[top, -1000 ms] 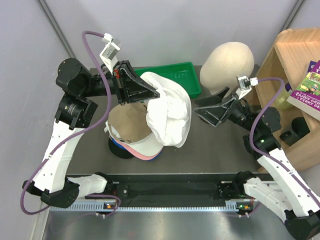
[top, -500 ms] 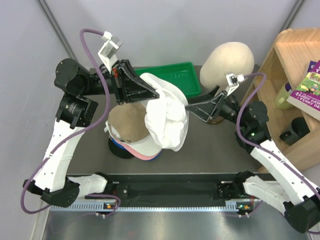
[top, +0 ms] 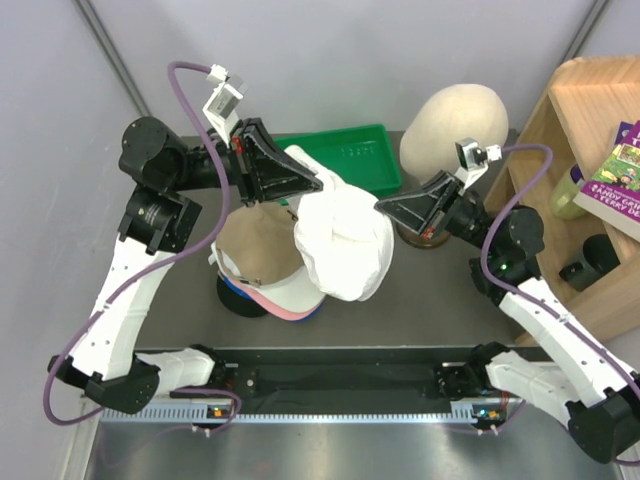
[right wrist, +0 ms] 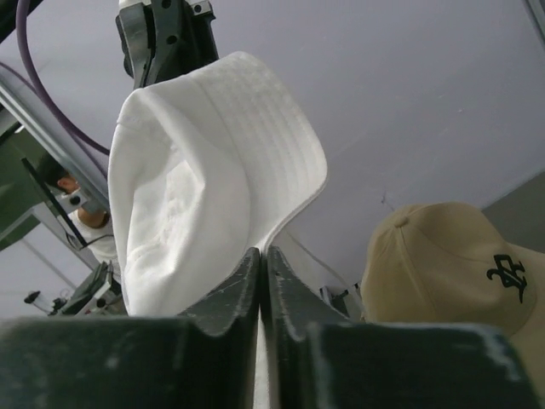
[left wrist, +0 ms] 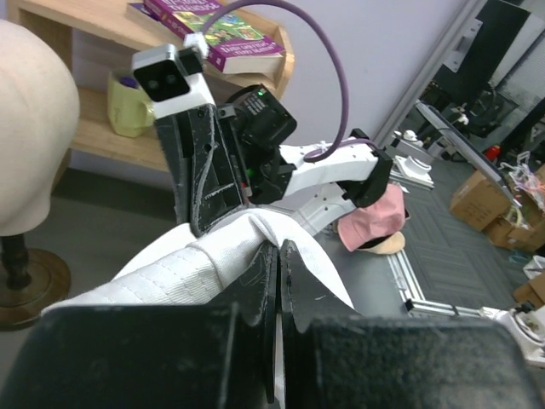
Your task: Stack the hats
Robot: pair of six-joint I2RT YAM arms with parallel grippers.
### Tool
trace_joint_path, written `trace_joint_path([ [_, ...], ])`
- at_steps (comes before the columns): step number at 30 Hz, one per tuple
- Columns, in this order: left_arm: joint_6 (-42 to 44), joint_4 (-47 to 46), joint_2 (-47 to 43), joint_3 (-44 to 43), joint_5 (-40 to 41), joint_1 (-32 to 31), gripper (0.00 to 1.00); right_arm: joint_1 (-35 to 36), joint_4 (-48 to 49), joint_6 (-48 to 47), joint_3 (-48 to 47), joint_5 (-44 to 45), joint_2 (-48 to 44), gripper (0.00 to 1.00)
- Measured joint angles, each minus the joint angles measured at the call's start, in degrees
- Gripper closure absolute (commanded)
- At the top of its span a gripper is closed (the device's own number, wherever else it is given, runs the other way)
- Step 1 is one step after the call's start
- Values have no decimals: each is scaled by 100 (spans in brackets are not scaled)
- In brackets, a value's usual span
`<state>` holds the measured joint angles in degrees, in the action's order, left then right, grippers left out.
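Observation:
A white hat (top: 345,245) hangs in the air between both arms, above the middle of the table. My left gripper (top: 318,183) (left wrist: 279,247) is shut on its upper left edge, with white fabric (left wrist: 170,277) pinched in the jaws. My right gripper (top: 380,207) (right wrist: 262,251) is shut on the opposite rim of the white hat (right wrist: 204,170). Below and to the left stands a stack of hats: a tan cap (top: 255,255) with a dark logo (right wrist: 460,264) on top, a pink one (top: 285,308) under it, then blue (top: 235,290).
A green tray (top: 360,150) lies at the back. A cream mannequin head (top: 455,125) on a round wooden base stands just behind my right gripper. A wooden shelf (top: 590,150) with books (top: 615,180) fills the right side. A black rail (top: 340,380) runs along the near edge.
My right gripper moved left to the white hat's rim and shut on it. The hat now hangs spread between both grippers; the left kept its hold.

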<state>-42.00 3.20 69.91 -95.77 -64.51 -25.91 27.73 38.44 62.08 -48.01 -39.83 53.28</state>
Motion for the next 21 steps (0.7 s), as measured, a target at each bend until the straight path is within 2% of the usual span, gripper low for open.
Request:
trace_joint_path([
  [4,313,160,0,9,164,0,100,2,-302,-74,-35,98,-195,100],
  [7,549,284,15,31,411,0,100,2,-922,-328,-282,330,-415,100],
  [11,708,245,179,31,903,2,100,2,-2461,-1064,-1381,1091,-588,100],
  [15,535,-173,636,85,1473,-15,100,2,-3797,-1875,-2732,2055,-535,100],
  [21,293,-485,1650,70,2306,-306,100,-44,-5101,-2697,-3910,3287,-188,100],
])
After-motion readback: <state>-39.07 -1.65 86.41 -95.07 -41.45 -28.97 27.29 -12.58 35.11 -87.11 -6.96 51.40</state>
